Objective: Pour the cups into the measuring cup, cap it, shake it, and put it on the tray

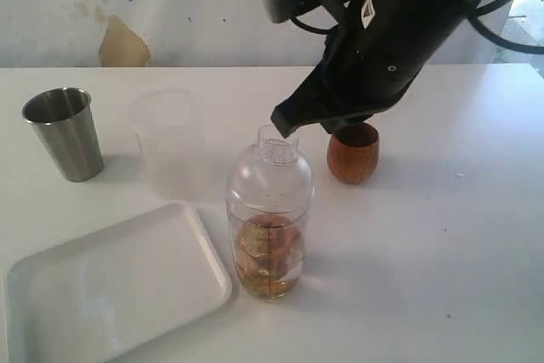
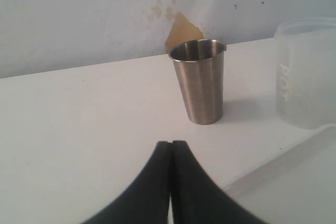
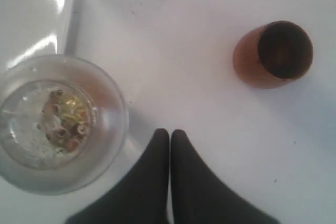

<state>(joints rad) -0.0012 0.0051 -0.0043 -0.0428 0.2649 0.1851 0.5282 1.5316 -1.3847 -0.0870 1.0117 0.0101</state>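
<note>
Table [image 1: 450, 286]: white, and it carries all the things below.
Right arm [image 1: 399, 23]: black, it reaches in from the upper right of the exterior view and hangs over the middle of the table.
Tray [image 1: 110, 286]: white, flat on the table at the front left, with nothing on it.
Measuring cup [image 1: 269, 218]: upright just to the right of the tray and not on it. A clear domed cap [image 1: 272, 163] sits on top, and amber liquid with brownish pieces fills the bottom.
Frosted cup [image 1: 167, 138]: upright behind the tray.
Steel tumbler [image 1: 64, 132]: upright at the far left, near the frosted cup but apart from it.
Wooden cup [image 1: 353, 152]: upright behind and to the right of the measuring cup.
Right gripper [image 3: 170, 134]: fingers pressed together with nothing between them, above the cap.
Left gripper [image 2: 171, 145]: fingers also together and holding nothing, facing the steel tumbler.
</note>
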